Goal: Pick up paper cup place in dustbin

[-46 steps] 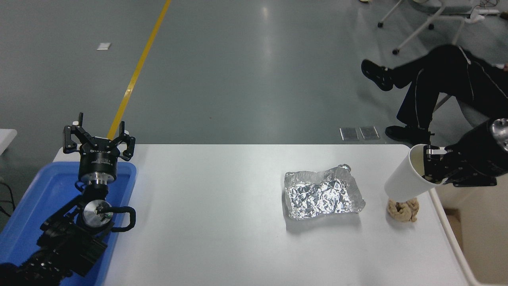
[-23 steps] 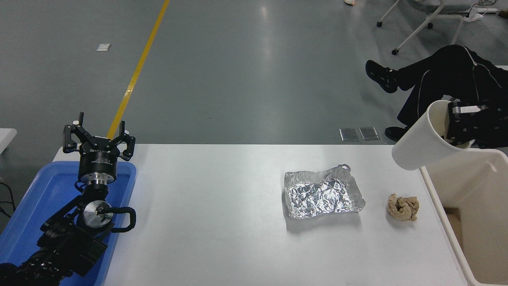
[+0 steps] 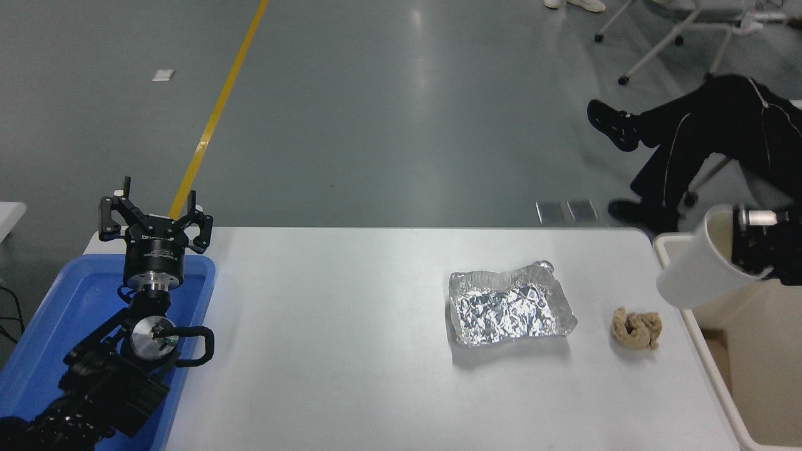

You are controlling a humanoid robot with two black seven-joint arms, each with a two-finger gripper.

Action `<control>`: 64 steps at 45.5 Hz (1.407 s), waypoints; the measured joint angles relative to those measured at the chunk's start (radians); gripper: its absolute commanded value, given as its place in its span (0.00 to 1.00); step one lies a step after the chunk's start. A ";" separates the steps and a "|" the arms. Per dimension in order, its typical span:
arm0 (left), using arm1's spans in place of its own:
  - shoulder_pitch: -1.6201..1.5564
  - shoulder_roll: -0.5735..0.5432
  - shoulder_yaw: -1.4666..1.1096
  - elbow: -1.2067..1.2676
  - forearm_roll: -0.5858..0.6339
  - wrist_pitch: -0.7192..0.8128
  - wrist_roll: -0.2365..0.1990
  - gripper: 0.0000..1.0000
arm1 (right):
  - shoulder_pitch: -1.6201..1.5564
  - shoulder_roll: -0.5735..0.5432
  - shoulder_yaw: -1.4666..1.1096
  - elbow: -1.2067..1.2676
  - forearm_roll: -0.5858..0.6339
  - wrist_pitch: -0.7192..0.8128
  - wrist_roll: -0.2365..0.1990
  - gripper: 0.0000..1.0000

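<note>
The small white paper cup (image 3: 702, 269) with the cream inside is up in the air at about 3 o'clock in the head view. It is tipped on its side, and the right gripper (image 3: 755, 247) has its jaws clenched on the rim, one finger inside the cup. The cup hangs over the far-left corner of the big cream plastic dustbin (image 3: 752, 369), just past the edge of the white worktop (image 3: 351, 351).

So the picking up is done. What is left looks small: the jaws must let go so the cup falls in (maybe after going a bit further over the bin, since part of the cup is not yet past the bin's wall).

Half a second ago the cup was higher up and more to the left. Now it has come down and moved right, closer to the bin's mouth.

The left gripper (image 3: 153, 216) is parked at 9 o'clock above the blue plastic tray (image 3: 56, 313), its jaws spread wide and holding nothing. The crumpled silver foil sheet (image 3: 510, 311) and the tan paper wad (image 3: 637, 328) lie on the worktop near 4 o'clock, just where they were. A person's dark legs (image 3: 689, 134) show at 2 o'clock.
</note>
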 measured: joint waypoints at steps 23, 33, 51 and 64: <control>0.000 0.000 0.000 0.000 0.000 0.000 0.000 0.99 | -0.779 0.134 0.500 -0.706 0.001 -0.098 0.000 0.00; 0.000 0.000 0.000 0.000 0.000 0.000 0.000 0.99 | -0.979 0.233 0.556 -0.925 0.006 -0.215 0.000 0.00; 0.001 0.000 0.000 0.001 0.000 0.000 0.000 0.99 | -1.205 0.354 0.583 -1.094 0.013 -0.514 -0.002 0.00; 0.001 0.000 0.000 0.001 0.000 0.000 0.000 0.99 | -1.268 0.376 0.587 -1.133 0.035 -0.579 -0.003 1.00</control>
